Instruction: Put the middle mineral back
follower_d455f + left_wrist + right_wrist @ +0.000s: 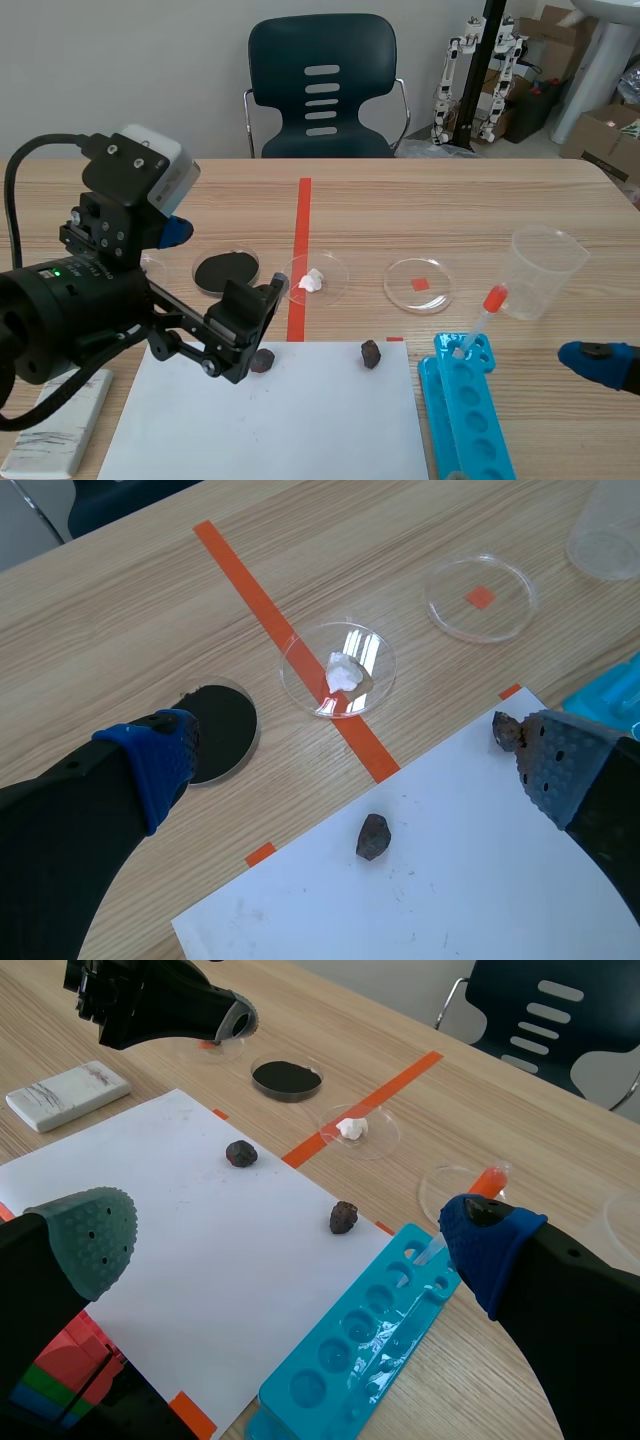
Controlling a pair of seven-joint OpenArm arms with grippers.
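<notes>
Now two lie on one paper sheet (pixel 270 410): left mineral (pixel 373 837), right mineral (pixel 506 731); left pincer (pixel 360 765), right pincer (pixel 290 1238) both released.

**Scene view.** We look from between the arms, set back from and above the worktop (pixel 480 200), facing 12 o'clock toward a chair (pixel 320 90). This is our widest and farthest view.

**Left wrist view.** We look forward and down past the left end effector (pixel 355 765), close to the surface, facing roughly 1 o'clock in scene terms.

**Right wrist view.** We look past the right end effector (pixel 290 1238) from somewhat farther off, facing roughly 10 o'clock. The left arm (pixel 160 1005) and the chair lie ahead of it.

**Shared field.** All three views take in the white sheet (pixel 280 420), the left dark mineral (pixel 262 360), the right dark mineral (pixel 371 353), the dish with a white lump (pixel 315 278) and the orange tape line (pixel 303 210).
</notes>
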